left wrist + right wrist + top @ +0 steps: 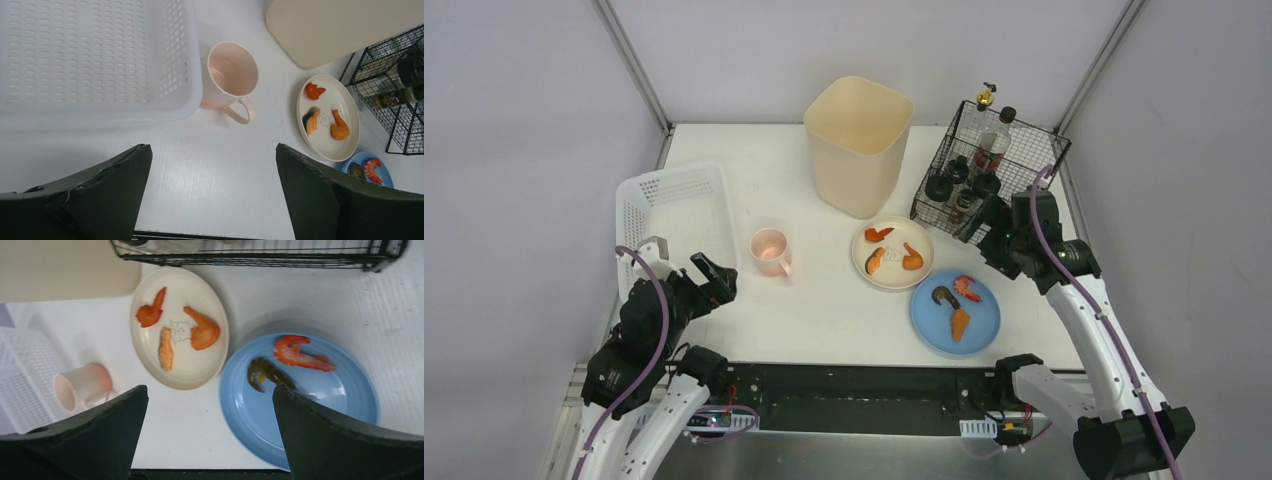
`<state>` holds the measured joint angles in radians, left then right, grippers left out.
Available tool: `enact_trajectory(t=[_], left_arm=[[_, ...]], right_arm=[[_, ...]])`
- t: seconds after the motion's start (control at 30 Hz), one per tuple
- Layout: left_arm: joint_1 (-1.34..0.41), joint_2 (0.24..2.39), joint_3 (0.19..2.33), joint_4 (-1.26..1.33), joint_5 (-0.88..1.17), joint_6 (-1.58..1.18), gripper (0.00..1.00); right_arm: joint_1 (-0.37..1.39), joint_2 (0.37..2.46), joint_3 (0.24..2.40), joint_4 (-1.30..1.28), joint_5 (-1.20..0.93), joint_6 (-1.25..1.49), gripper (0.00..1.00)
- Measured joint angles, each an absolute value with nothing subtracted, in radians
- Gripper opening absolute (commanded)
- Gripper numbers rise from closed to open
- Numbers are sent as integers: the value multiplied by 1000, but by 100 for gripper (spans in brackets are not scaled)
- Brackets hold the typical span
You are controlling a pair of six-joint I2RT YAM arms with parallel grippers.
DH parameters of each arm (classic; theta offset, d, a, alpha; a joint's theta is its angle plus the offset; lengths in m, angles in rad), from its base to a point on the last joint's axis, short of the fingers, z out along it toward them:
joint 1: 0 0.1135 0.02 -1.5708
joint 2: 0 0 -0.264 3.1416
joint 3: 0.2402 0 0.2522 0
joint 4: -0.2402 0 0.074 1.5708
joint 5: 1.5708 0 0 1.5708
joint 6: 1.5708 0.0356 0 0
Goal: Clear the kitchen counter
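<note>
The white kitchen counter [824, 310] spreads beneath the left gripper [212, 150] and the right gripper [210, 390]. Only the overhead view shows the grey walls [524, 100] around it. Both grippers gape wide, holding nothing.

1 kitchen counter [824, 310] is holding all of it. 1 white basket [674, 215] is sitting out. 1 pink cup [770, 250] is standing up. 1 big cream bin [857, 150] is standing too. 2 plates are lying flat: 1 cream plate [894, 278] holding 3 bits of food [912, 257], and 1 blue plate [934, 325] holding 3 more bits, making 6. 1 black wire rack [1024, 150] is holding bottles and jars [992, 150], too crowded to count.
</note>
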<state>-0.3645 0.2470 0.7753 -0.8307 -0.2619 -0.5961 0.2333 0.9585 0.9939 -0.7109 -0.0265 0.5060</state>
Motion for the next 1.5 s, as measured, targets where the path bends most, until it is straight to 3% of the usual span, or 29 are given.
enact_trajectory(t=[0.43, 0.73, 1.0, 1.2, 1.5], left_arm=[[-364, 247, 775, -831, -239, -596, 100], [-364, 248, 775, -830, -234, -596, 100], [-364, 251, 775, -830, -217, -595, 100], [-364, 263, 775, -830, -214, -595, 100], [-364, 273, 775, -830, -210, -595, 99]], right_arm=[[224, 850, 808, -926, 311, 694, 97], [224, 772, 701, -997, 324, 810, 89], [224, 749, 656, -1018, 291, 862, 72], [224, 729, 628, -1023, 242, 873, 64], [224, 748, 632, -1052, 200, 847, 63]])
